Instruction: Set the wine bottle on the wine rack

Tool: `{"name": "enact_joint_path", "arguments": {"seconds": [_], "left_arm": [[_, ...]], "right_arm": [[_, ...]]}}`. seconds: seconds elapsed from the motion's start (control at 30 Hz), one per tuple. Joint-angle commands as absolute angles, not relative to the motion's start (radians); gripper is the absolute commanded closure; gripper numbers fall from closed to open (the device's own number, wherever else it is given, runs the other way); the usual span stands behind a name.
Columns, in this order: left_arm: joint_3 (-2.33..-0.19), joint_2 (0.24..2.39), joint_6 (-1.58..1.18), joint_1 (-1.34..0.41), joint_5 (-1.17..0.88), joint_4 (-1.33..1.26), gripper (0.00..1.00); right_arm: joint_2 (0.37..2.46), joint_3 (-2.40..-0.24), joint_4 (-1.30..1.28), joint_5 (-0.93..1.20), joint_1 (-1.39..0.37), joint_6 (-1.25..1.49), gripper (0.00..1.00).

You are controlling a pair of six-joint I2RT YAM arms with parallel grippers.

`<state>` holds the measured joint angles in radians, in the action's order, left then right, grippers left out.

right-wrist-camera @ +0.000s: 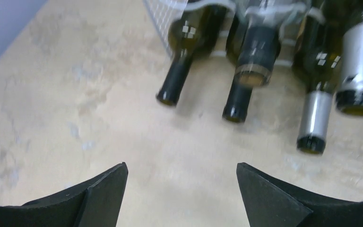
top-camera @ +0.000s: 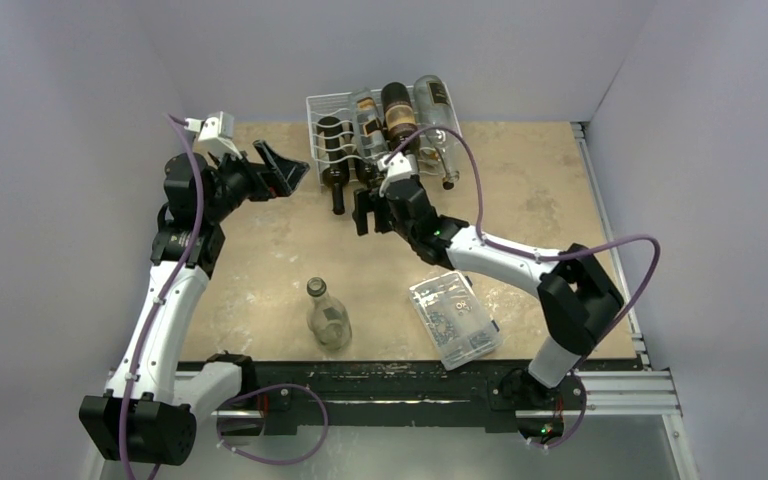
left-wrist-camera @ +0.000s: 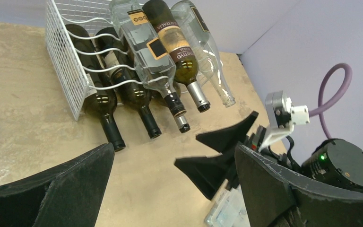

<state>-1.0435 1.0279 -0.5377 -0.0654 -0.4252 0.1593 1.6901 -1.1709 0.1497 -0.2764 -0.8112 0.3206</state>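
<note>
A clear glass wine bottle stands upright on the table near the front edge, apart from both grippers. The white wire wine rack stands at the back centre and holds several bottles lying with their necks toward me; it also shows in the left wrist view and in the right wrist view. My left gripper is open and empty, left of the rack; its jaws stand wide apart. My right gripper is open and empty just in front of the racked bottle necks.
A clear plastic box of small parts lies at the front right, next to the right arm. The racked bottles' necks stick out over the table. Grey walls close in the left, back and right sides.
</note>
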Motion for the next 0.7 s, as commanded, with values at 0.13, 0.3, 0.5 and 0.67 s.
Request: {"name": "enact_joint_path", "arguments": {"seconds": [0.13,0.3,0.5,0.67], "left_arm": [[-1.091,1.042,-0.508,-0.057,-0.411,0.158,0.00],[-1.091,1.043,-0.496,-0.057,-0.397,0.164,0.00],[-1.091,1.031,-0.478,-0.057,-0.381,0.175,0.00],[-1.105,1.050,-0.494,-0.052,-0.407,0.177,0.00]], "right_arm": [[1.482,-1.040,0.002,-0.064,-0.813,0.305,0.10],[1.366,-1.075,-0.129,-0.037,-0.813,0.203,0.07],[1.206,-1.123,-0.242,0.103,-0.814,0.086,0.03],[1.189,-1.250,-0.345,0.278,-0.850,0.109,0.01]]}}
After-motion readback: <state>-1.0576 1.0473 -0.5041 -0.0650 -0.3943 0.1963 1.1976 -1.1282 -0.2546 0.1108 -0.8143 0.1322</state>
